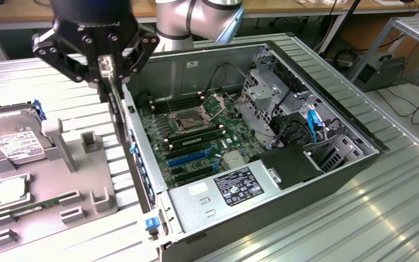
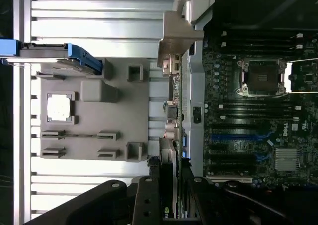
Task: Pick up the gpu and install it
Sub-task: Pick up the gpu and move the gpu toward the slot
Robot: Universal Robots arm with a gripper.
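1. Gripper [image 1: 106,71] is clamped on the gpu [image 1: 120,112], jaws pinching the card's upper end while the card hangs edge-on below. The wrist view shows the same grip: gripper [image 2: 170,187] closed around the gpu [image 2: 172,120].
2. Gpu location: in the air just outside the computer case [image 1: 304,202], alongside the case wall that faces the grey parts tray [image 1: 57,180]. It is off the tray and, as far as I can tell, not yet over the case opening.
3. Silver bracket [image 2: 176,36] is at one side end of the card (seen edge-on, so the shape is only roughly readable).
4. Step, as I judge it: the pick is done and the carry toward the case is in hand. The install is not done, since no card stands in the slots inside the case.
5. Motherboard [image 1: 195,136] lies flat on the case floor. Its blue slots [image 1: 184,158] run out from the case wall the card hangs beside, and show again in the wrist view [image 2: 233,135].
6. The next move, by my judgement, calls for:
   - clearing that case wall sideways without clipping it
   - lining the card's bottom edge up along one slot
   - putting the bracket end at the case wall
   - a straight, square push down, with no tilt
7. Hard drive [image 1: 13,139] sits on the tray on the far side from the case, clear of the gripper.
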